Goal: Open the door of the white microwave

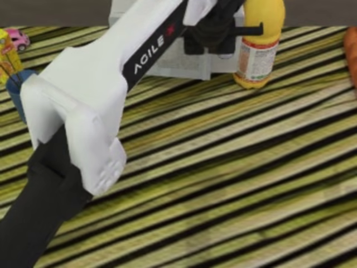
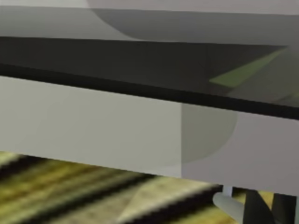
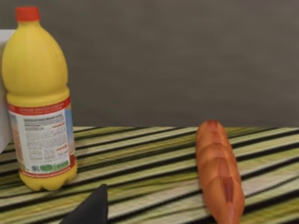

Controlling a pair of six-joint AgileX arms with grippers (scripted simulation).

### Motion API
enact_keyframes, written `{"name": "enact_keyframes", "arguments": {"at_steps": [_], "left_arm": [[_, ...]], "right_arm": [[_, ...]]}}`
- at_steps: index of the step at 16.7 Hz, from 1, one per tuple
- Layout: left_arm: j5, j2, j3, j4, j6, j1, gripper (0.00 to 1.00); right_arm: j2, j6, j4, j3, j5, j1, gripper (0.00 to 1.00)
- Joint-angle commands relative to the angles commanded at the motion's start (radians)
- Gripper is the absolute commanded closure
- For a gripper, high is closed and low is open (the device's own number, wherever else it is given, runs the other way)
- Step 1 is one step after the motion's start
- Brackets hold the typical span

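Striped tabletop [image 1: 234, 167] carries the white microwave [image 1: 184, 61] at twelve o'clock; the left gripper [image 1: 215, 39] is pressed against its door [image 2: 93, 126], jaws' state indiscernible. Rigid, light, hinged: best pulled at its free edge.

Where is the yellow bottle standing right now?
In the top view the yellow bottle stands at the table's far edge, right of centre, just right of the white microwave, with the left gripper beside it.

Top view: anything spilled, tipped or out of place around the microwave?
Nothing stands out. The yellow bottle stands upright beside the white microwave, with no spill on the striped cloth. The left gripper is at the microwave's front.
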Motion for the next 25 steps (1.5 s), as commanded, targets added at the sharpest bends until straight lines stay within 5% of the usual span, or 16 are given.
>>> {"name": "enact_keyframes", "arguments": {"at_steps": [8,18,25], "left_arm": [[0.005,-0.002,-0.017,0.013,0.001,-0.009,1.00],[0.042,-0.261,-0.513,0.262,0.101,0.003,1.00],[0.047,-0.290,-0.553,0.290,0.112,0.004,1.00]], "right_arm": [[0.000,0.000,0.000,0.000,0.000,0.000,0.00],[0.000,0.000,0.000,0.000,0.000,0.000,0.00],[0.000,0.000,0.000,0.000,0.000,0.000,0.00]]}}
